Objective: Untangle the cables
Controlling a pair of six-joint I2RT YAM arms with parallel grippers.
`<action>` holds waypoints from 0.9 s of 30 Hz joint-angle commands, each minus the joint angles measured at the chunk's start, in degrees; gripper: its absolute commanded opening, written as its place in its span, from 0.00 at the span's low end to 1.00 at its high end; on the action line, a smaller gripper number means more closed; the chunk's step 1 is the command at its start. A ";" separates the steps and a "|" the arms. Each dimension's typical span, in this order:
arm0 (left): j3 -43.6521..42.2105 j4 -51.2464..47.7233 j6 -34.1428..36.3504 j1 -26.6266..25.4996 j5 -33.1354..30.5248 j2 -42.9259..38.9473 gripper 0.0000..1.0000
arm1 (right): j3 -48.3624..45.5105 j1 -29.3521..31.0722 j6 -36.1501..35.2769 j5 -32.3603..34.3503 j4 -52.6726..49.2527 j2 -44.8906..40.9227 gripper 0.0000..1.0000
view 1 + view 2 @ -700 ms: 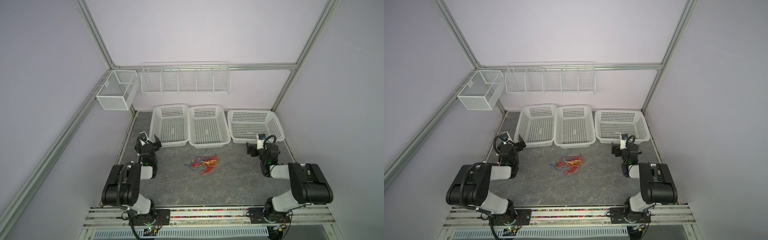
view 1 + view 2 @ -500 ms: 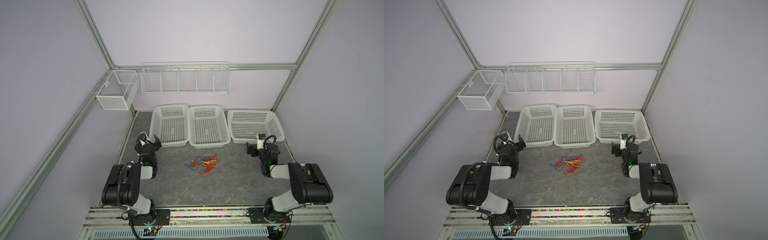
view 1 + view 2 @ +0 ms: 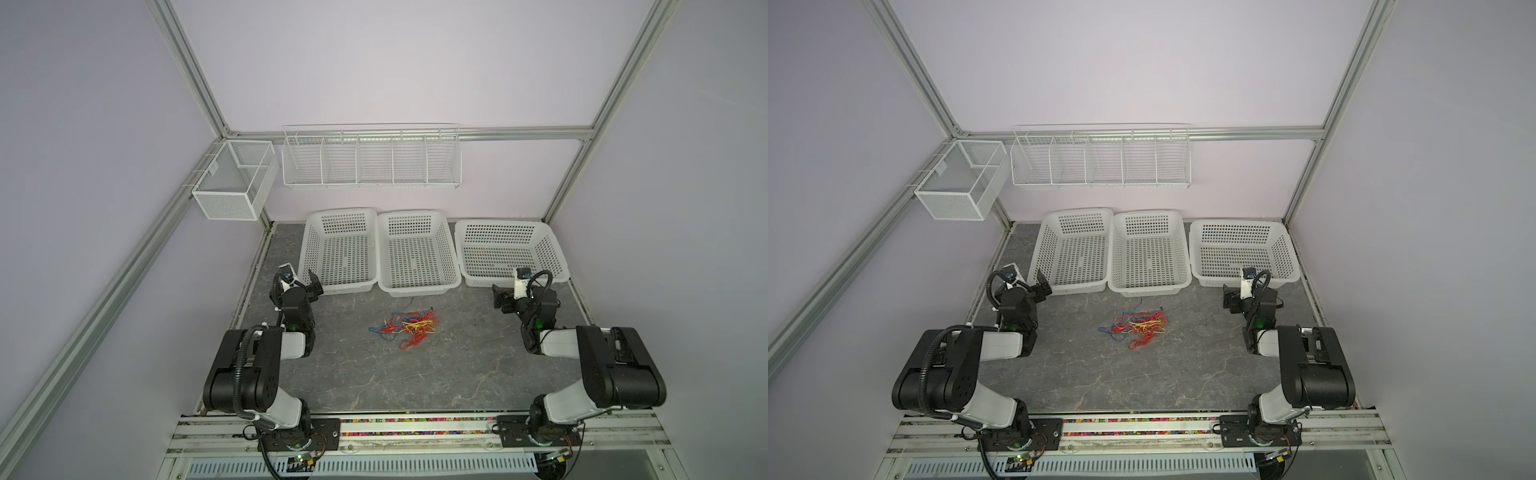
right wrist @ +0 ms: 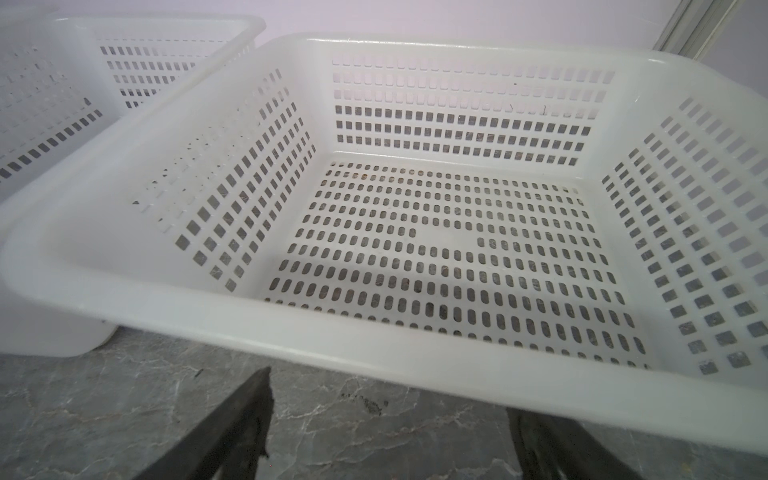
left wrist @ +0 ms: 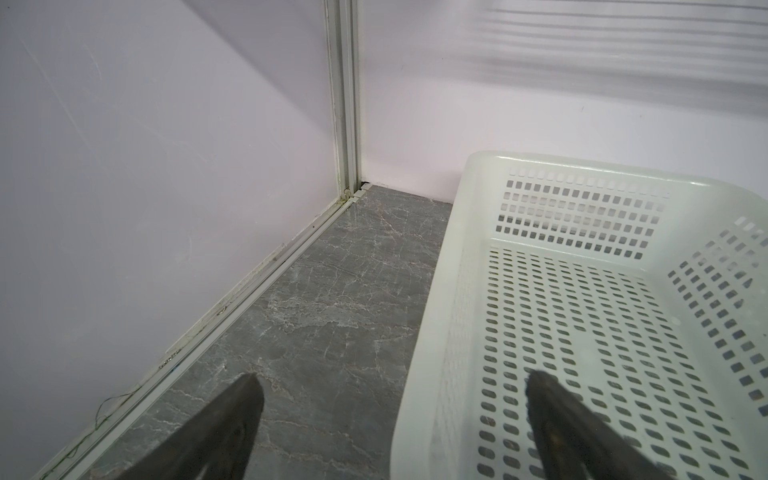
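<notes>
Cables (image 3: 409, 328) in red, yellow and blue lie in one loose knot of thin, wiry loops at the middle of the worktop (image 3: 415, 386). They sit just in front of the middle basket (image 3: 415, 226) and well apart from both grippers, and both top views show them (image 3: 1140, 328).

The worktop is a flat grey slab with pale marble-like veins. Two arms of smooth black and white casings with ribbed black hoses are folded at its front corners, the left arm (image 3: 249, 374) and the right arm (image 3: 611, 365). On the back wall hangs a long white wire rack (image 3: 372, 160), split into five bays. Below it three white plastic baskets stand in a row. Each is rectangular, with a rounded rim and punched slots. The left basket (image 3: 347, 222) and right basket (image 3: 498, 237) flank the middle one. A white fine-mesh box (image 3: 230, 195) hangs on the left wall.

The left gripper (image 5: 390, 390) sits at the left basket's near corner. Its jaws are spread wide and hold nothing, one over the stone and one over the slotted floor. The right gripper (image 4: 390, 407) sits just before the right basket's near rim, with its jaws likewise wide and empty.
</notes>
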 commanded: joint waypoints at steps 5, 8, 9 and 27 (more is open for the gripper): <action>-0.33 -3.47 1.24 0.06 0.50 0.65 0.99 | -0.50 -0.09 -1.35 -0.80 1.77 -0.17 0.88; 0.38 -4.75 2.43 -0.07 3.12 0.68 0.99 | -0.66 -0.10 -1.30 -0.80 1.85 -0.31 0.88; 0.19 -4.72 2.26 -0.06 3.26 0.57 0.99 | -0.67 -0.12 -1.30 -0.87 1.90 -0.33 0.89; 0.95 -22.34 2.71 -5.43 -8.76 -15.34 0.99 | 5.71 1.75 4.78 5.11 -25.41 -17.82 0.88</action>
